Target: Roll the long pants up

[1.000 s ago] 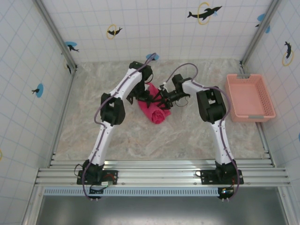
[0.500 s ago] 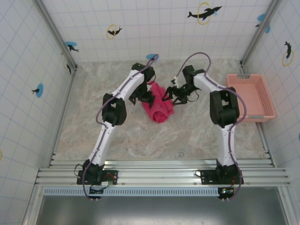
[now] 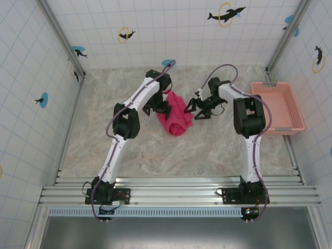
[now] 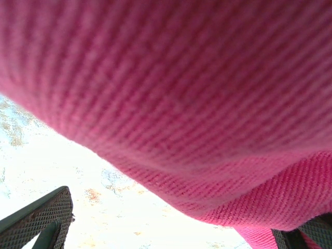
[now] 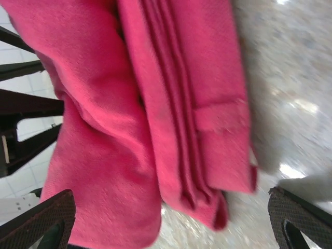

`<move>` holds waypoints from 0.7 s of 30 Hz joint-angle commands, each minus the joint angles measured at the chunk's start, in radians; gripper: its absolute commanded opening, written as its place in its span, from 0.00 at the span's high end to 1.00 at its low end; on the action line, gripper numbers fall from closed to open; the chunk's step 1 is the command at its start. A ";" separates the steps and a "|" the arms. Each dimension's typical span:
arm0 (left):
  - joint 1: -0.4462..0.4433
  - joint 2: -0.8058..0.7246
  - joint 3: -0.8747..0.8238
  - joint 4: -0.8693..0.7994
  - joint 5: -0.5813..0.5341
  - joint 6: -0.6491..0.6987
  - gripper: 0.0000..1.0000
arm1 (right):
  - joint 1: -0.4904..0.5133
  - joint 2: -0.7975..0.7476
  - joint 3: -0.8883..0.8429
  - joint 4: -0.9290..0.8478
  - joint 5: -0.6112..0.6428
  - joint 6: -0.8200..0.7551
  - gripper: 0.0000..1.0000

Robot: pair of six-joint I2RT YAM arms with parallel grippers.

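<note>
Seems near end of rolling pants (image 3: 177, 119). Wide-open, empty right gripper (image 3: 193, 110) at their 3 o'clock; wide-open left gripper (image 3: 162, 108) against them at 9. Needs loose end tucked next.

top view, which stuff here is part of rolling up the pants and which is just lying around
In the job:
- long pants, mostly rolled up
- left gripper, right at the roll
- right gripper, open, just beside it

Lying about:
- pink basket, off to the right

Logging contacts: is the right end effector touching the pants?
Cannot tell: right wrist view shows right end effector open, facing the long pants; neither contact nor gap plain.
</note>
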 commanded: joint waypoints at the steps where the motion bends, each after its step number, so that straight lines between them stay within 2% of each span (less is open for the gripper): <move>1: -0.007 0.098 -0.057 0.080 -0.084 -0.020 0.03 | 0.047 0.089 0.021 0.015 -0.036 -0.007 0.01; 8: -0.008 0.082 -0.085 0.097 -0.073 -0.020 0.02 | 0.143 0.121 0.027 0.002 -0.082 -0.003 0.02; 11: -0.006 0.080 -0.090 0.103 -0.061 -0.025 0.03 | 0.186 0.119 0.023 -0.001 -0.076 0.002 0.08; 12: -0.006 0.080 -0.092 0.105 -0.055 -0.027 0.03 | 0.197 0.120 0.022 -0.004 -0.076 0.001 0.12; 16: -0.007 0.070 -0.103 0.113 -0.039 -0.030 0.02 | 0.236 0.133 0.041 -0.012 -0.070 -0.003 0.47; 18: -0.006 0.063 -0.111 0.119 -0.034 -0.029 0.02 | 0.246 0.133 0.054 -0.013 -0.051 -0.005 0.60; 21: -0.007 0.045 -0.113 0.122 -0.031 -0.026 0.02 | 0.249 0.118 0.082 -0.012 -0.015 -0.009 0.90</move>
